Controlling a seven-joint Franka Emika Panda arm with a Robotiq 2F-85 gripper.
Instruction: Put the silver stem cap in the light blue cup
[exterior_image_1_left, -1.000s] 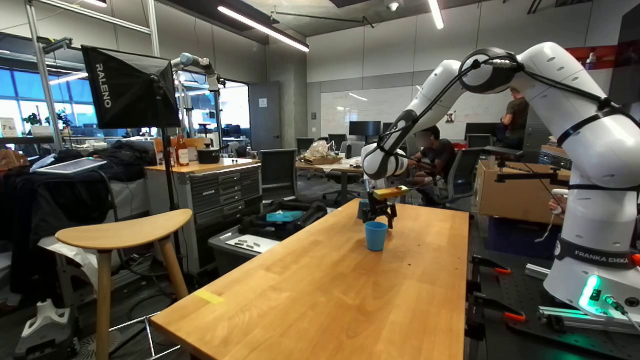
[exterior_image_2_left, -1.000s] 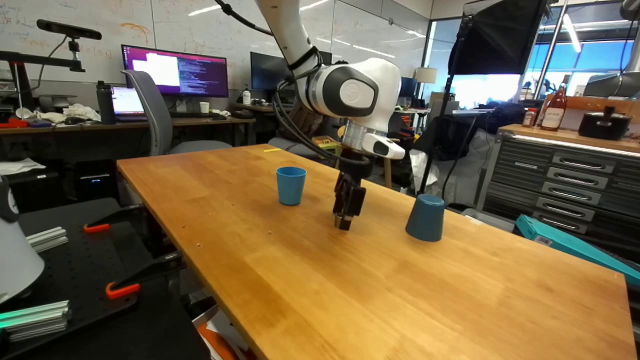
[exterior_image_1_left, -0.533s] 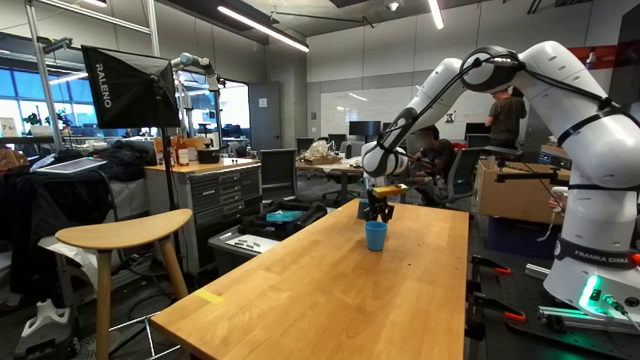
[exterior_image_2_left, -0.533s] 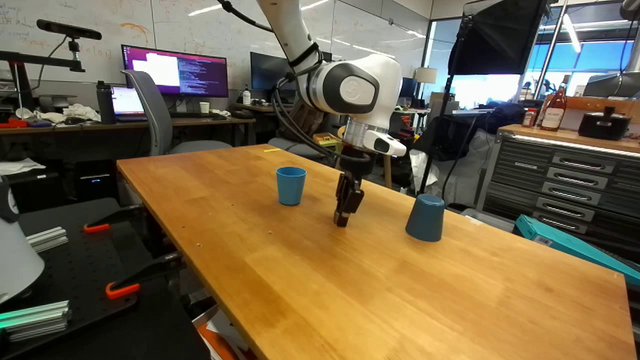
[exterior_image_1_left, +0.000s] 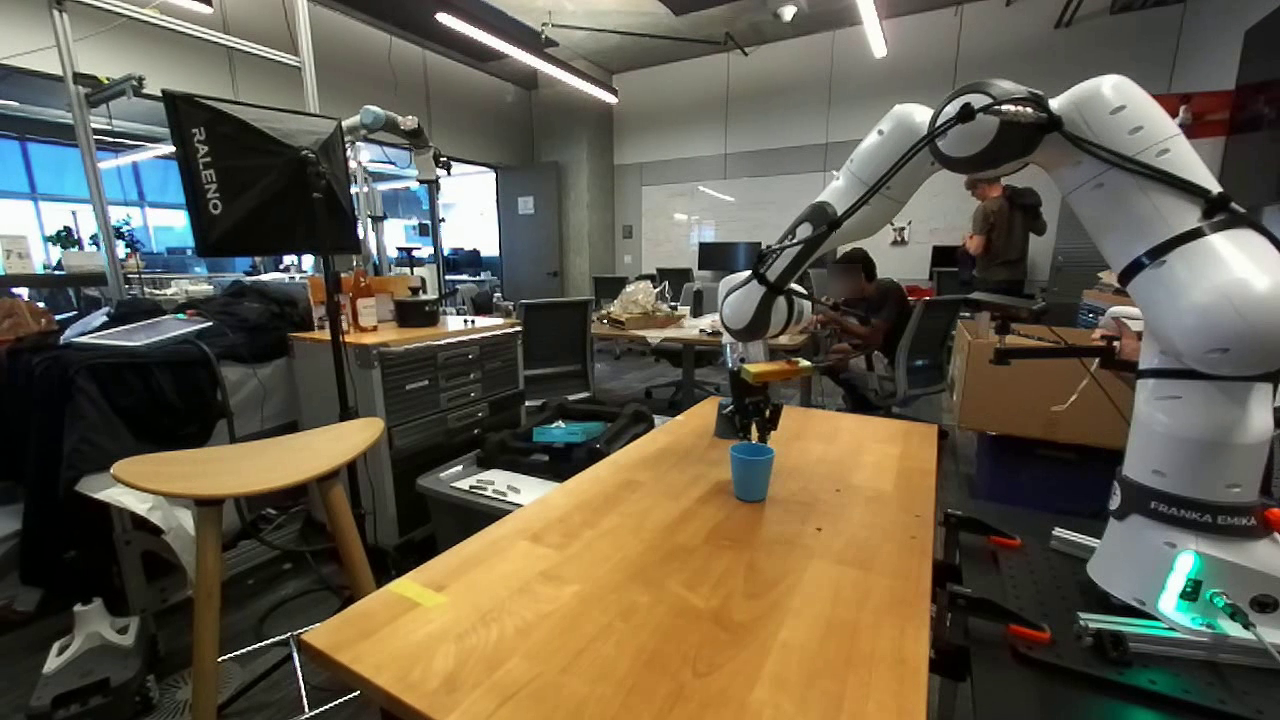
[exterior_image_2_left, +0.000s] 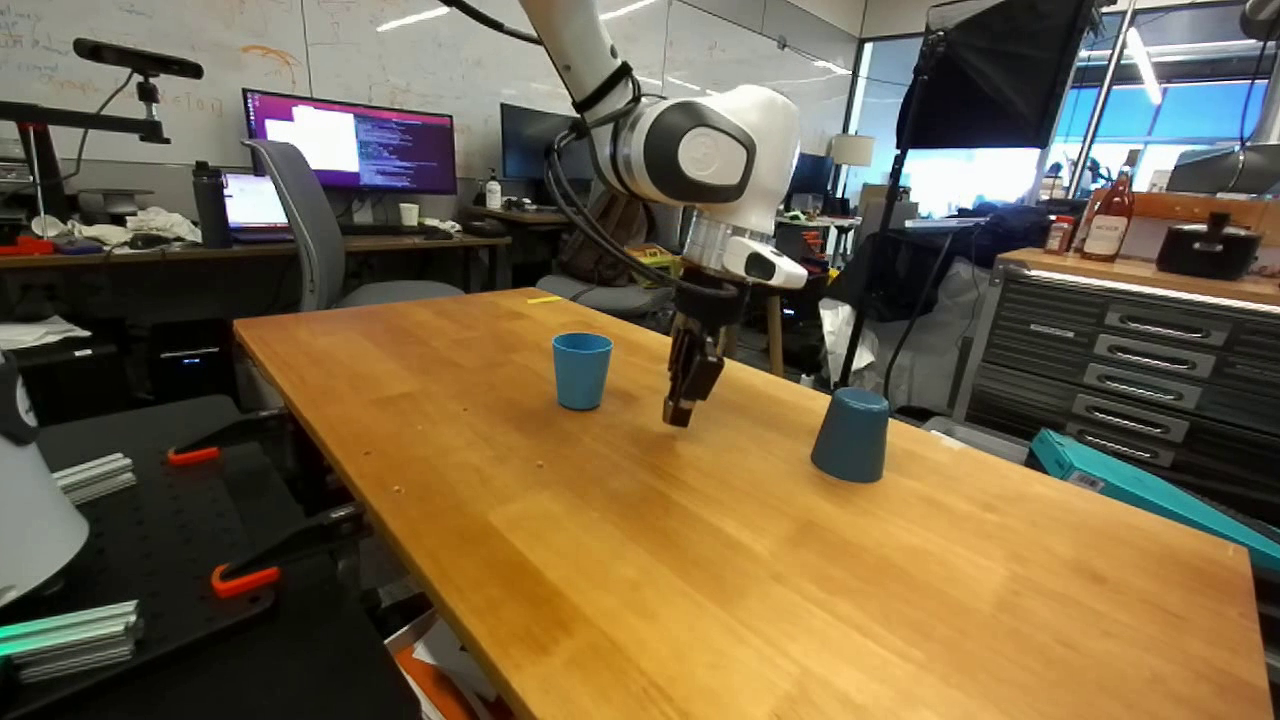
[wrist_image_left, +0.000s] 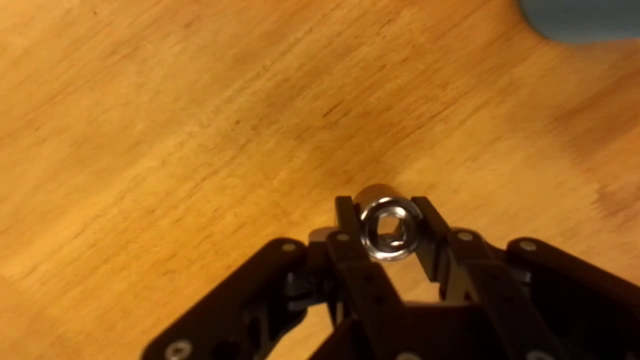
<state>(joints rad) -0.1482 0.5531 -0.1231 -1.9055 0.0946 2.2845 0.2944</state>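
Evidently the silver stem cap (wrist_image_left: 391, 245) is pinched with a straight drop in mind: the end effector (wrist_image_left: 386, 220) is closed on it, its fingers (wrist_image_left: 434, 231) pressed to opposite sides, so the ring faces the wrist camera and the far end seems left free. As best I can judge, it hangs a little above the bench (exterior_image_2_left: 800, 580), between the light blue cup (exterior_image_2_left: 581, 372), upright to the left in an exterior view with its mouth ready to receive, and a darker blue cup (exterior_image_2_left: 851, 436), upside down to the right and hardly a target. More height is probably wanted before crossing the rim, lest a knock tip the cup. The bench is warm planked wood with yellow tape (exterior_image_1_left: 417, 592) by its left edge; around it are a softbox lamp (exterior_image_1_left: 262, 175), a drawer cabinet (exterior_image_1_left: 450, 385) and a seated person (exterior_image_1_left: 880, 308).
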